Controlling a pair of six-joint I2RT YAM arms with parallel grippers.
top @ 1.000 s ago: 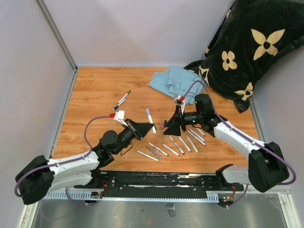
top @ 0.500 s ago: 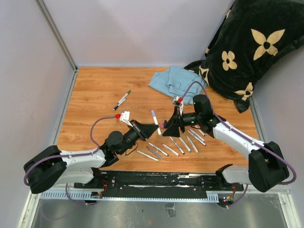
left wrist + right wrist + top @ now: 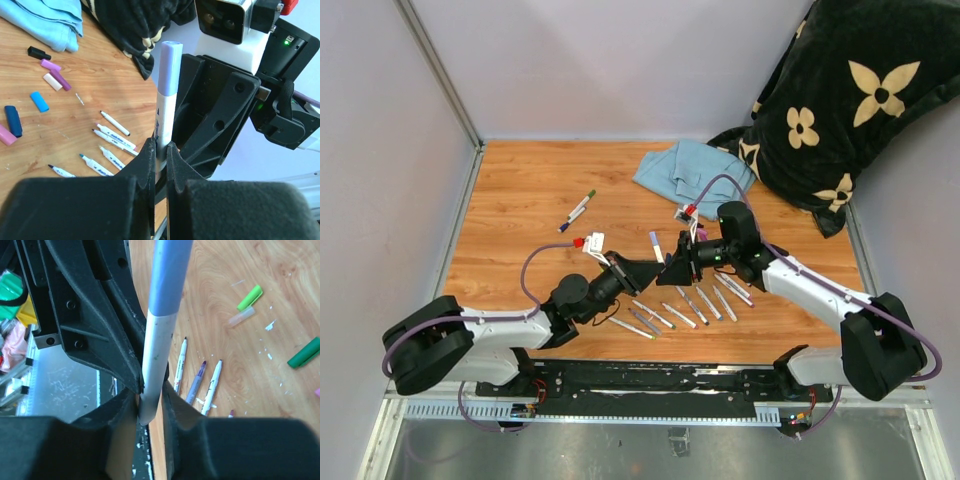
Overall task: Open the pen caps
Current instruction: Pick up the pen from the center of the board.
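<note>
My left claw point(image 3: 160, 150) clamps the marker point(image 3: 163, 117), my right claw point(image 3: 150, 396) flanks its barrel, bite uncertain; next, the right takes the marker and the left lets go.

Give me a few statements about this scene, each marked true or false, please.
The left fingers pinch a white marker by its barrel. True.
That marker's cap is off. False: its lavender cap is still on.
A light blue cloth lies on the table. True.
Every marker lying on the table is capped. False: several uncapped markers lie in a row, loose caps nearby.
The flowered blanket sits far left. False: it is at the far right.
</note>
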